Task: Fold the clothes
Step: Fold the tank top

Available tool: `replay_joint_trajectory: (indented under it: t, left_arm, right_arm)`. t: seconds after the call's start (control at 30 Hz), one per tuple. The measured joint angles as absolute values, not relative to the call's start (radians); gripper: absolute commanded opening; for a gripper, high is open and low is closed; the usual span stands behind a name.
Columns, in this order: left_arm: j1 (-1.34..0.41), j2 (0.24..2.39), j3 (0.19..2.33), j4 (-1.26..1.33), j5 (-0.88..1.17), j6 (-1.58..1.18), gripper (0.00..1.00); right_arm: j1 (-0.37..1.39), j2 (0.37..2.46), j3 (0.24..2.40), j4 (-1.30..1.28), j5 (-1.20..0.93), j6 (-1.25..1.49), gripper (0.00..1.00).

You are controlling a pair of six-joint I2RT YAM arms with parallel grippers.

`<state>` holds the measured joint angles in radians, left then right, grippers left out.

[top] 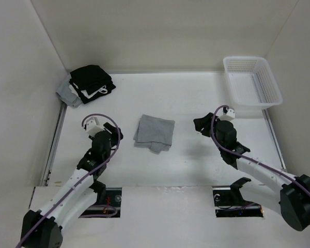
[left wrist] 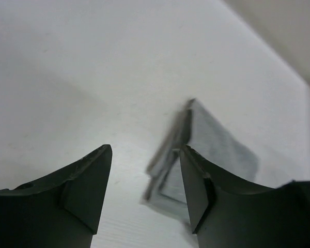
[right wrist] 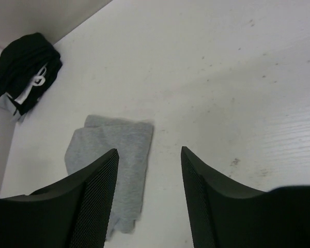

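Top external: left pincer (left wrist: 144,155), right pincer (right wrist: 149,155) spread wide, holding nothing; clothes (top: 154,133) folded between, untouched.

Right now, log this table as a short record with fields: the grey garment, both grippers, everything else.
garment: plain mid-grey soft knit garment, folded into a compact, roughly square bundle, flat on the white table
position: between the two arms, touched by neither
left gripper: open, empty, beside the garment
right gripper: open, empty, beside the garment
far left corner: pile of black garments with a white mark, pale grey garment underneath
far right corner: white plastic mesh basket, nothing visible inside
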<state>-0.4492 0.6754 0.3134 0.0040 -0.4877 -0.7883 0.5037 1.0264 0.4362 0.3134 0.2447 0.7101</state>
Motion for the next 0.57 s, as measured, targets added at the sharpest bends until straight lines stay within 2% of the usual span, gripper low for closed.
replay_joint_trajectory:
  t: [0.1,0.23,0.47,0.57]
  left_arm:
    - [-0.309,0.710,0.313,-0.083,-0.377,-0.786,0.58]
    - [-0.207,0.710,0.313,-0.121,-0.285,-0.788,0.58]
    - [-0.184,0.756,0.313,-0.116,-0.239,-0.790,0.57]
    - [-0.193,0.793,0.313,-0.097,-0.232,-0.791,0.59]
  right_arm:
    - [0.476,1.018,0.398,0.332,0.257,0.701,0.68]
    - [0.466,1.026,0.363,0.340,0.263,0.699,0.71]
    - [0.473,1.030,0.363,0.357,0.263,0.694,0.72]
    - [0.477,1.031,0.363,0.361,0.263,0.692,0.73]
